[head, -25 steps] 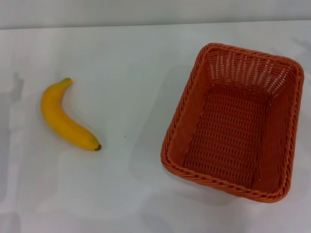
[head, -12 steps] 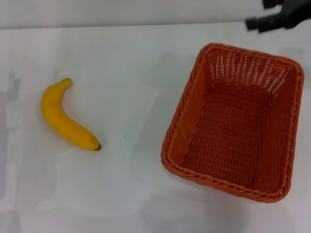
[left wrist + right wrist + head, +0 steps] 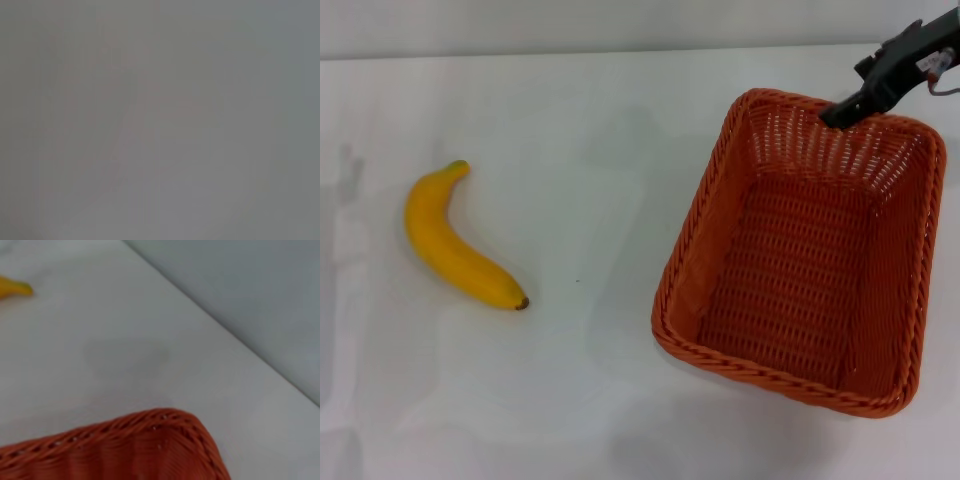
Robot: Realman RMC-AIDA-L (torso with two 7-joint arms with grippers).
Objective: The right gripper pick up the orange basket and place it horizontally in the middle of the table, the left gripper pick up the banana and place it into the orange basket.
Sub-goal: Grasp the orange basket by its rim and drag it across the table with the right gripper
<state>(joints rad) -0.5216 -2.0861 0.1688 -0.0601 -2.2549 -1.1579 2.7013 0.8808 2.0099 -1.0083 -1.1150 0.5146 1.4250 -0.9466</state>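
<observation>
Orange basket (image 3: 800, 260) sits right side of tabletop (image 3: 590, 120), long axis running away, not yet horizontal. Right tool (image 3: 842, 112) now lower than half second ago, tip over far rim; fingers spread. Approach for grasp under way. Banana (image 3: 455, 245) unmoved, far left. Left tool unseen. No writing readable.

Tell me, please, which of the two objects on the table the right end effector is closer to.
The orange basket: the right end effector sits at its far rim, while the banana lies well away across the table.
</observation>
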